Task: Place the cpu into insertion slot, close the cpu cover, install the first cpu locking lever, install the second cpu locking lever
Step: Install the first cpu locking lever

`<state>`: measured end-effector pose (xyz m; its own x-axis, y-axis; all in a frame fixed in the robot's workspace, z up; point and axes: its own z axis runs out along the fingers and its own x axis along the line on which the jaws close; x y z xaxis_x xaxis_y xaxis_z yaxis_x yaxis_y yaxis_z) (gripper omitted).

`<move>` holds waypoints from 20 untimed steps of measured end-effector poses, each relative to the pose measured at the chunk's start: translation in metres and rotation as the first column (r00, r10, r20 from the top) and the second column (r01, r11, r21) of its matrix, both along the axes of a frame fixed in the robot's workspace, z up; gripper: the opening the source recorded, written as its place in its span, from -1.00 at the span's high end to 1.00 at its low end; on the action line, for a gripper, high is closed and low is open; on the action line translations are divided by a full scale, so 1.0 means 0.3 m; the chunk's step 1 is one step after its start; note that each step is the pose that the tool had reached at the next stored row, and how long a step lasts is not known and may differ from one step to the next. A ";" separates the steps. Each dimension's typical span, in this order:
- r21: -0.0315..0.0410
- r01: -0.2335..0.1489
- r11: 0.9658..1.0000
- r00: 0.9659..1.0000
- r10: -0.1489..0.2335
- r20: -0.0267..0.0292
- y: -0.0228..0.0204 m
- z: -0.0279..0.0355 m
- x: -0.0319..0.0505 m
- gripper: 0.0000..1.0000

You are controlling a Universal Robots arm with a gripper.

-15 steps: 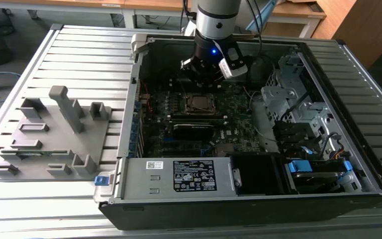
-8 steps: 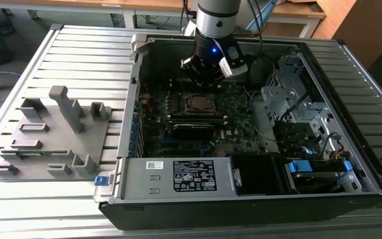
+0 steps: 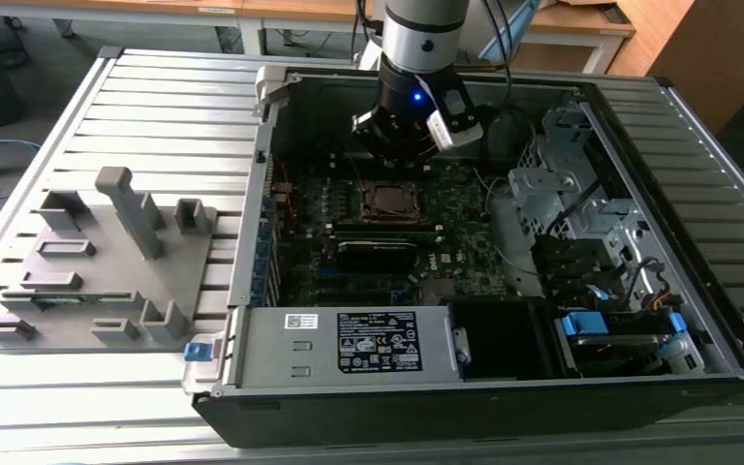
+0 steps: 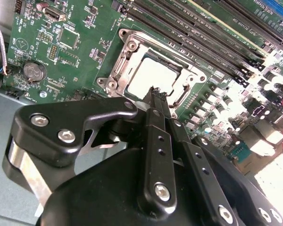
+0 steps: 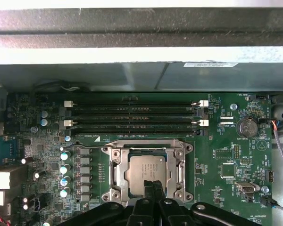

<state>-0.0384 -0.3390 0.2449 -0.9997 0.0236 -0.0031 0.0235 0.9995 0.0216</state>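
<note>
Grey-brown cpu lies framed by the cpu cover, directly beneath the pincer, which looks closed and apparently empty, tip over the cpu's edge.

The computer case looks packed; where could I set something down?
Bare slats of the table lie beyond the grey fixture, at the exterior view's left of the case. Inside is crowded, most around the gripper by the cpu.

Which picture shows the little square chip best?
The first wrist view: the cpu lies face-on, evenly lit. The second wrist view shows it slanted and glary; the exterior view shows it small and far off.
</note>
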 end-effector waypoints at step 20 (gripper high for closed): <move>0.000 0.000 1.000 1.000 0.000 0.000 0.000 0.008 -0.009 0.79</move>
